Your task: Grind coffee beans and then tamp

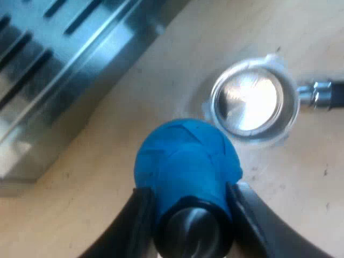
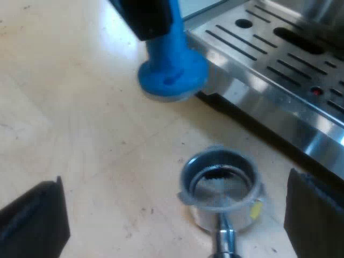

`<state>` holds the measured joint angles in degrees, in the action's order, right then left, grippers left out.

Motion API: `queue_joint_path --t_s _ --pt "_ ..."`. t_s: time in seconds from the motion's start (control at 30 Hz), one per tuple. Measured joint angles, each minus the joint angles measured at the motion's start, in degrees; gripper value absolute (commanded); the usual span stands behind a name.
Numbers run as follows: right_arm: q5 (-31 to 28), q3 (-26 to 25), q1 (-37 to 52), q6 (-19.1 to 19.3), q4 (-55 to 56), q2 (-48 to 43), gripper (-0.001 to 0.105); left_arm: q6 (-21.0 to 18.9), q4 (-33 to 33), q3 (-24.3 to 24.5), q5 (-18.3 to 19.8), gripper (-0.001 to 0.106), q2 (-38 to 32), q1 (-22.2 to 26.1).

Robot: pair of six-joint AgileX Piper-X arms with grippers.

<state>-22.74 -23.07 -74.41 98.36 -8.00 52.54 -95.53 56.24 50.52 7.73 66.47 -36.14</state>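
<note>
Left gripper (image 1: 188, 198) clamps the blue tamper (image 1: 185, 156) near the metal holder (image 1: 252, 102); right gripper (image 2: 173, 215) gapes wide, empty. Holder looks bare: grinding and tamping seemingly remain.

A pale, wood-toned counter (image 1: 161, 75) (image 2: 75, 97), lightly marked.
Its surface is a light beige with faint grain running through it, and bright light leaves some stretches looking washed out. Small dark specks (image 2: 144, 211) dot it here and there, and thin curved scuff lines (image 2: 80, 161) cross the open stretch in the right wrist view. In the left wrist view a few more tiny flecks (image 1: 325, 172) show, and soft grey shadows lie across the wood.
</note>
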Motion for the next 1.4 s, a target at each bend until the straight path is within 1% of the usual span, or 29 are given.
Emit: queue_joint_path --t_s 0.07,0.13,0.23,0.3,0.4,0.47,0.5,0.57,0.6,0.67,0.8,0.87,1.03,1.13,1.27,1.4 --pt "0.55 -0.33 0.0 0.0 0.32 0.0 0.082 0.0 0.35 -2.84 0.0 0.0 -2.15 1.61" --pt "0.93 -0.31 0.28 0.0 0.32 0.4 0.082 -0.07 0.32 -4.66 0.0 0.0 -3.82 2.81" --pt "5.05 -0.31 2.11 0.16 0.32 1.87 0.082 -0.07 0.32 -7.3 0.0 0.0 -5.67 5.54" --pt "6.65 -0.31 3.26 0.15 -0.23 3.01 0.082 -0.07 0.06 -8.07 0.0 0.0 -6.08 7.03" --pt "8.1 -0.87 4.95 0.15 -1.3 4.97 0.082 -0.07 -0.54 -9.0 0.0 0.0 -6.11 10.59" --pt "10.28 -2.42 6.06 0.33 -1.87 7.56 0.082 -0.07 -1.08 -9.46 0.0 0.0 -6.11 12.37" --pt "10.44 -2.54 6.06 0.39 -1.87 7.74 0.082 0.09 -2.38 -10.21 0.0 0.0 -6.11 14.47" --pt "11.43 -3.11 6.52 1.23 -2.3 8.99 0.082 0.49 -4.52 -11.21 0.0 0.0 -6.11 17.06" --pt "12.26 -3.47 6.7 1.94 -2.63 10.05 0.082 0.49 -4.52 -11.21 0.0 0.0 -6.11 17.06" --pt "13.14 -4.87 6.68 2.84 -4.68 14.37 0.082 1.68 -6.86 -12.54 1.02 0.0 -5.13 20.19" --pt "13.28 -4.98 6.73 2.69 -7.52 18.44 0.082 1.68 -7.4 -13.75 1.49 0.0 -2.12 20.79" --pt "14.22 -4.98 6.73 1.88 -8.94 20.09 0.082 1.68 -7.82 -13.8 1.87 0.0 0.27 20.79" --pt "15.75 -4.98 6.73 1.51 -9.03 21.12 0.082 1.68 -9.37 -13.54 2.04 0.0 3.7 20.79" --pt "15.83 -4.98 6.73 1.51 -9.31 21.09 0.082 1.68 -9.82 -13.52 2.04 0.0 3.87 20.79" --pt "15.83 -4.98 6.73 1.51 -9.41 21.09 0.082 1.68 -9.98 -13.52 0.85 0.0 3.87 20.79" --pt "15.83 -4.98 6.73 1.51 -9.41 21.09 0.082 1.68 -9.98 -13.52 0.85 0.0 3.87 20.79"
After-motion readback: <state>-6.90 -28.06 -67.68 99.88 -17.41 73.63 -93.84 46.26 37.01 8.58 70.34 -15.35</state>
